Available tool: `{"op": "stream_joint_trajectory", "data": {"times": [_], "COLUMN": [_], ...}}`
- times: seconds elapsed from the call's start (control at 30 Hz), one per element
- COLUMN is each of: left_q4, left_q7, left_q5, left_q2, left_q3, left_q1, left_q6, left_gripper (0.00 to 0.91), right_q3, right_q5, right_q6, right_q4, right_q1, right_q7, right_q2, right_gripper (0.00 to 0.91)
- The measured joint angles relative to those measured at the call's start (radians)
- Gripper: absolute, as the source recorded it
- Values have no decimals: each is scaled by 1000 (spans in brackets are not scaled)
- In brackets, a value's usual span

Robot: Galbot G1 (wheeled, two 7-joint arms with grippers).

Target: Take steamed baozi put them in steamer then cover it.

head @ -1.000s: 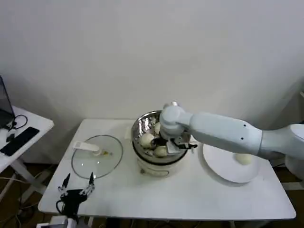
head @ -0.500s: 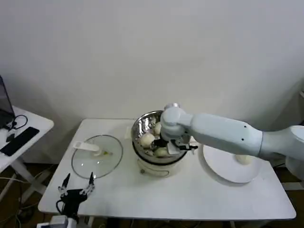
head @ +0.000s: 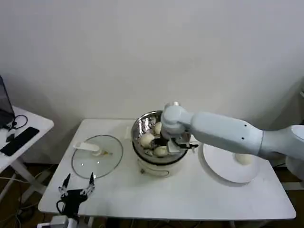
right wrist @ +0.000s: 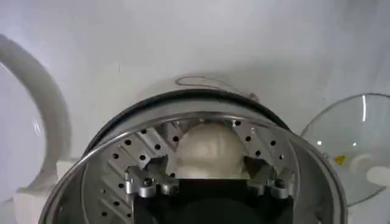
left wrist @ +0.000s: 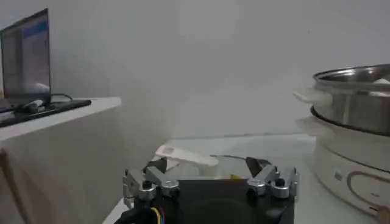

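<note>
right gripper (right wrist: 207,176) barely shifted inside steamer (head: 156,137), jaws spread around a bun (right wrist: 210,150) | I judge it dropped | one bun (head: 243,158) left on plate (head: 223,173) | left gripper (head: 76,186) spread, idle

Three cream-white steamed baozi (head: 147,140) sit inside the shiny perforated steamer (head: 142,124) at the table's centre; a fourth lies on the plate toward the right edge. The clear glass cover (head: 97,156), white handle up, rests flat toward the left edge.
</note>
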Motion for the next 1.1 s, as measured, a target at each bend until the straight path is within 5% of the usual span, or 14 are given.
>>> {"op": "stream_joint_trajectory", "data": {"times": [0.5, 1.1], "left_q4": [-2, -16], "left_q7": [0, 12], "left_q5": [1, 6], "left_q2": [0, 10], "left_q3": [3, 19], "left_q1": [6, -6], "left_q6": [-2, 2], "left_gripper": [907, 907], "right_q3": [17, -197], "right_q5": [96, 663], "right_q6": [-23, -392], "right_q4": [14, -148], "right_q1": [75, 337], "right_q7": [-13, -35], "right_q2": [-43, -335], "right_gripper": [907, 907]}}
